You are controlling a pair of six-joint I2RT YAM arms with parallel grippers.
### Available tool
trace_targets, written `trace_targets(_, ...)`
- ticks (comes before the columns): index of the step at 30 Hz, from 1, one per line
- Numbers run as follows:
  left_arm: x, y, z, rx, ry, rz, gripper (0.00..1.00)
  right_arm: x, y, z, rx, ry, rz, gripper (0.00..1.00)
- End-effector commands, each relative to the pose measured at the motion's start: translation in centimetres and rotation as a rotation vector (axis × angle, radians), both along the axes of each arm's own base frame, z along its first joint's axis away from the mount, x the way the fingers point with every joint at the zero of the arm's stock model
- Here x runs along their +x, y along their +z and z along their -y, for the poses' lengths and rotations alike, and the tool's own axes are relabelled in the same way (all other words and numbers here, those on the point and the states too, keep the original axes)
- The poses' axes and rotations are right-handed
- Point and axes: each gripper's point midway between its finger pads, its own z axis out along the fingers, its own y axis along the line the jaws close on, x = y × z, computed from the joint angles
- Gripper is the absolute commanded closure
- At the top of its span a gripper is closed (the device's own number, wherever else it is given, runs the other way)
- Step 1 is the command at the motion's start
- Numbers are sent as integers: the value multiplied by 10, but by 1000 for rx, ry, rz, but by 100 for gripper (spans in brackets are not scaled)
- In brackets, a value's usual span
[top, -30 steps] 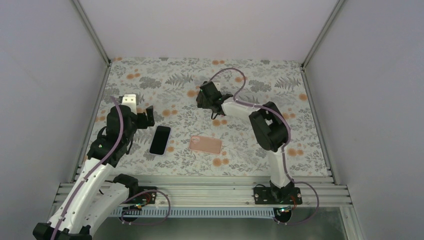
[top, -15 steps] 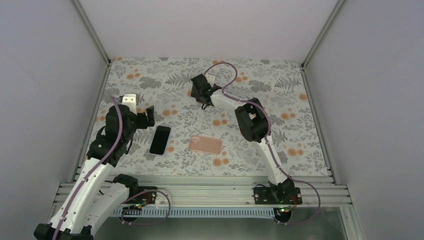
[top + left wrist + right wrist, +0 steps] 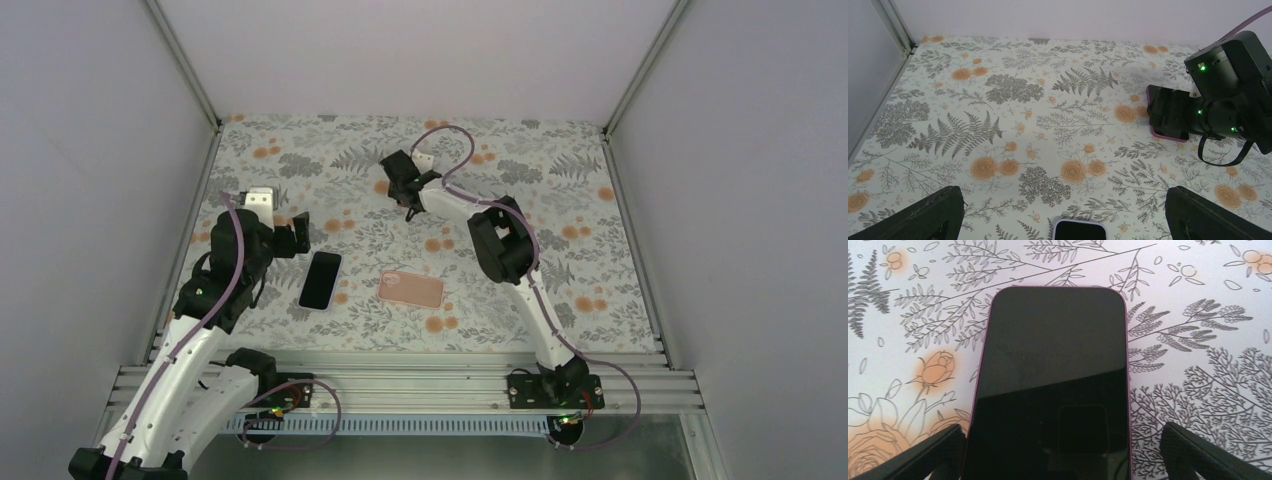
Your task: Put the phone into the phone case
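From above, the left gripper (image 3: 293,237) hangs just behind a white-rimmed phone (image 3: 320,280). The pink phone case (image 3: 411,289) lies to that gripper's right on the floral tabletop (image 3: 560,160). The right gripper (image 3: 400,188) is far out and hides what is under it.

The left wrist view shows its own fingers spread wide, the white-rimmed phone cut off at the frame's bottom edge, and a pink-edged phone (image 3: 1168,134) peeking from beneath the right gripper.

In the right wrist view, that phone lies screen up between widely parted fingers, its near end cut off.
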Motion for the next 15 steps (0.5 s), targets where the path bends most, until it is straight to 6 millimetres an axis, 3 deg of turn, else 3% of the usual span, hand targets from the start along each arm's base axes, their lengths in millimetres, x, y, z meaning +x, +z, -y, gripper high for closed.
trace_targets(1, 2, 15, 0, -2, -9, 36, 0, -9, -22, 28, -91, -60, -53, 9)
trace_targets(15, 4, 13, 1, 0, -12, 29, 0, -49, -37, 69, -143, 60, -190, 32)
